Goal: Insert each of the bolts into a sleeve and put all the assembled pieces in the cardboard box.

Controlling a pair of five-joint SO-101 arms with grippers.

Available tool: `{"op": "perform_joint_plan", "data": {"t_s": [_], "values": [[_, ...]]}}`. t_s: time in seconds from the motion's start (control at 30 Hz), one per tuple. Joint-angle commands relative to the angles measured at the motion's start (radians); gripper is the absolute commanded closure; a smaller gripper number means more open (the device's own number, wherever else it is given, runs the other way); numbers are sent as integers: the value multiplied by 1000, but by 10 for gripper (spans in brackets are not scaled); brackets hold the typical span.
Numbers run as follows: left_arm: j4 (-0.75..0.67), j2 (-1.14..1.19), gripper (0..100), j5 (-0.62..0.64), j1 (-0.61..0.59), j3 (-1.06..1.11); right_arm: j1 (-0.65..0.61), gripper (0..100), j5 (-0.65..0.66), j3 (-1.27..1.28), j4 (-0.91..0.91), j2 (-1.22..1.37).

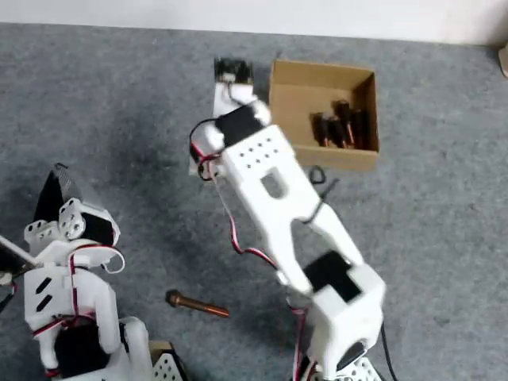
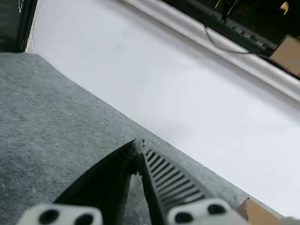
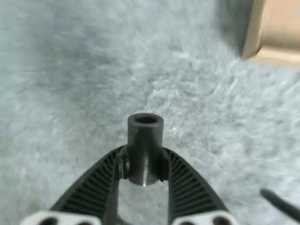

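A sleeve (image 3: pixel 146 136) is grasped in the right claw (image 3: pixel 144 158) beside the cardboard box (image 1: pixel 337 157), by the bench's far edge. The left claw (image 2: pixel 139 146) is clenched above the bench's left side. A bolt (image 1: pixel 197 304) is seen by the near edge

My bench is covered w/ grey carpet (image 1: pixel 119 103), and just beyond the carpet's far edge runs a plain white strip (image 1: pixel 238 14), evenly lit, w/ a dark unit (image 2: pixel 243 21) and a brown carton (image 2: pixel 288 54) behind that.
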Motion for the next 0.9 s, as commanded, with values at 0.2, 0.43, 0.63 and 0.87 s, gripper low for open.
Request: {"op": "perform_joint_plan", "data": {"t_s": [0.2, 0.43, 0.63, 0.87], "values": [[144, 426, 993, -15, 122, -262, 289, 993, 69, -15, 133, -251], [218, 974, 993, -69, 407, -311, 417, 993, 155, 101, 157, -266], [247, 1055, 994, -69, 360, -269, 503, 993, 157, 143, 156, -269], [578, 642, 995, -339, 298, -337, 515, 993, 242, 148, 186, -539]]}}
